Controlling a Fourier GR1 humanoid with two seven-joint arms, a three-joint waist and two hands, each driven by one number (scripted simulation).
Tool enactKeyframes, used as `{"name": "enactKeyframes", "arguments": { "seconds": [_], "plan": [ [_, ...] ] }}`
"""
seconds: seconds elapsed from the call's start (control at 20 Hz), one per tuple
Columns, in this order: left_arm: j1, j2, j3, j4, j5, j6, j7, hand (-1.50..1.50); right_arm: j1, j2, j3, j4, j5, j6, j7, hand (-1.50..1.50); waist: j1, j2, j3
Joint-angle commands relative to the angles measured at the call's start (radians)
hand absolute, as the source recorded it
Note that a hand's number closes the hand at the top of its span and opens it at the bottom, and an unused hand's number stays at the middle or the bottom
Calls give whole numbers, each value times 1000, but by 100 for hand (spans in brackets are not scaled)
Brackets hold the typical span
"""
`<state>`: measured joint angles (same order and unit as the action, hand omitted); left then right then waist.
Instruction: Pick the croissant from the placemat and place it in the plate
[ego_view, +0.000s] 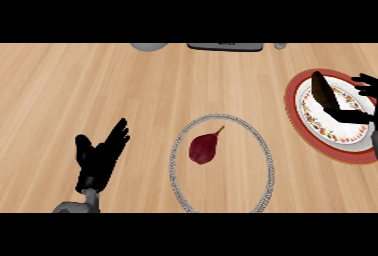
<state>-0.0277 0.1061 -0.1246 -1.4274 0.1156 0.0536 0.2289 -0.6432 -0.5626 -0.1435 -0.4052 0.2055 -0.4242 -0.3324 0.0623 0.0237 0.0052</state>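
Two hands over one wooden counter (88, 90), which fills the view.

Grey-rimmed oval ring (175, 165) sits at centre, low; its inside has the same wood colour as the counter.

Round red mat (291, 92) lies at the right edge, well apart from the ring. White plate (310, 120) with a patterned border rests on it.

Left hand (100, 157) shows at lower left, resting, fingers straight and spread, holding nothing.

Right hand (328, 97) is over the white plate, partly cut by the view's edge; the fingers that show hold the dark brown croissant.

Object (203, 148), dark red with a thin stalk-like tip, lies inside the ring, left of its middle, well apart from both hands.

Grey and dark shapes (225, 46) at the far edge are cut off; cannot tell what they are.
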Motion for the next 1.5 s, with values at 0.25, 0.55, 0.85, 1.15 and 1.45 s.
{"name": "enactKeyframes", "arguments": {
  "seconds": [0.25,0.55,0.85,1.15,1.45],
  "plan": [
    [1,17,39,40,6,-10,-46,0,-49,16,-201,68,-192,139,-295,-150,-21,-1,1],
    [19,-3,13,6,-17,12,-29,0,-59,-63,-290,176,-261,258,-334,-150,-24,-7,-1],
    [5,10,47,29,5,-1,-15,0,40,-133,-305,206,-296,579,-374,-150,-44,-14,-2],
    [50,8,34,1,-7,-10,-32,0,168,-204,-279,208,-271,760,-492,-150,-49,-17,-3],
    [68,-47,12,-1,-36,39,-36,0,268,-213,-227,184,-220,760,-564,-150,-57,-22,-4]
  ]
}}
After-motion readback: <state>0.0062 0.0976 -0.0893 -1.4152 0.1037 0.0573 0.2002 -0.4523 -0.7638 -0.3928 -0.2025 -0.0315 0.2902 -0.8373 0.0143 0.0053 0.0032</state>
